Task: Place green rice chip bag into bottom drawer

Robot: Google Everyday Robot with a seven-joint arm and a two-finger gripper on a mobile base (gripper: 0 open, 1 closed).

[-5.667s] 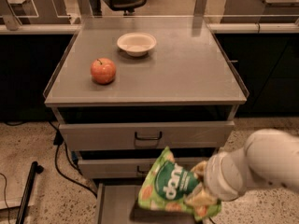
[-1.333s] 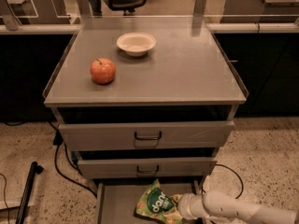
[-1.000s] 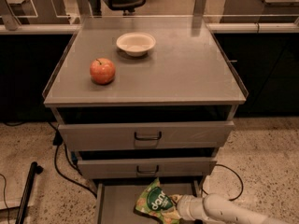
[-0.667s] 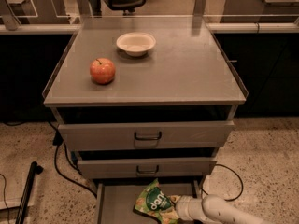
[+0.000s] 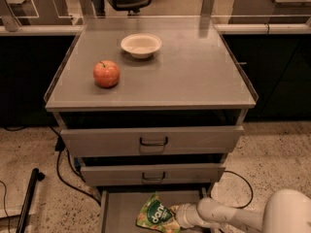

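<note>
While the green rice chip bag [image 5: 154, 212] lies in the open bottom drawer [image 5: 120, 211], seemingly on its floor, the end effector [image 5: 177, 216] reaches in from the right, touching the bag's right edge. I cannot tell whether it is grasping or has released.

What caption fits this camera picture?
Robot's tool at the green rice chip bag inside the open bottom drawer; apple and bowl above.

We list: red apple [image 5: 106, 74] on cabinet top [image 5: 194, 76]; white bowl [image 5: 141, 45] at its 1 o'clock, apart; black cable [image 5: 62, 171] on floor, 8 o'clock; gripper [image 5: 178, 216], 6 o'clock.
</note>
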